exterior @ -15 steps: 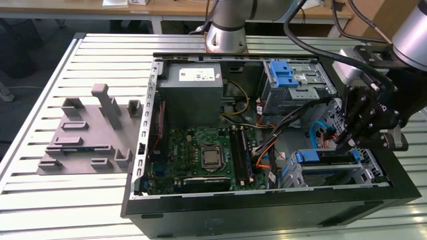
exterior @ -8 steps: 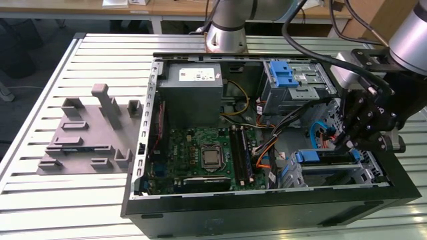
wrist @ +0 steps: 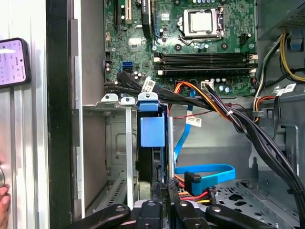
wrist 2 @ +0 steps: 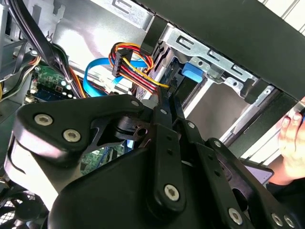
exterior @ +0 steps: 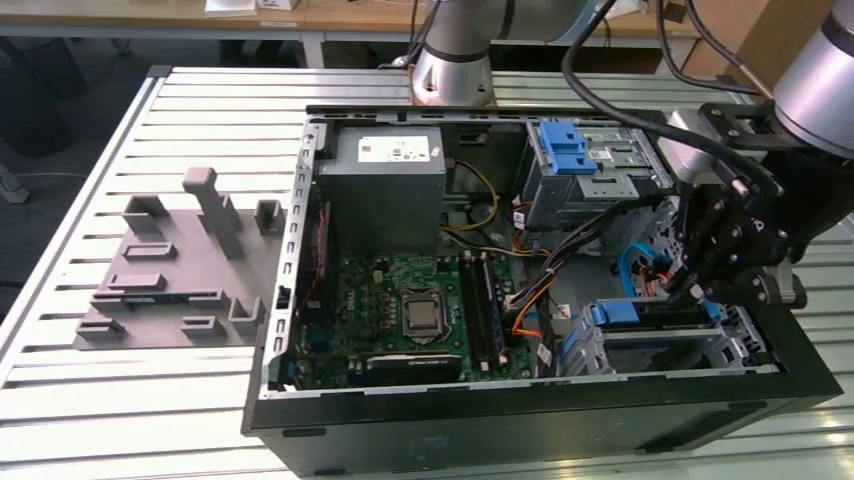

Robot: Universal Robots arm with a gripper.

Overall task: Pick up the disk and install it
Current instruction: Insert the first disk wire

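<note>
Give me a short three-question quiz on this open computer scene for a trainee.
1. True or false: the computer case has its side panel on.
2. The gripper is nearest to: A the power supply, B the drive cage at the exterior view's right, C the grey fixture on the table.
3. Fill in: the flat cable looping beside the cage is ___.
Key: 1 false; 2 B; 3 blue.

A slatted white metal table point(exterior: 80, 390) is seen in the exterior view under even, bright lighting, with a dark floor point(exterior: 54, 90) lying beyond its far left corner and a light wooden desk point(exterior: 160, 18) set along the far edge.
</note>
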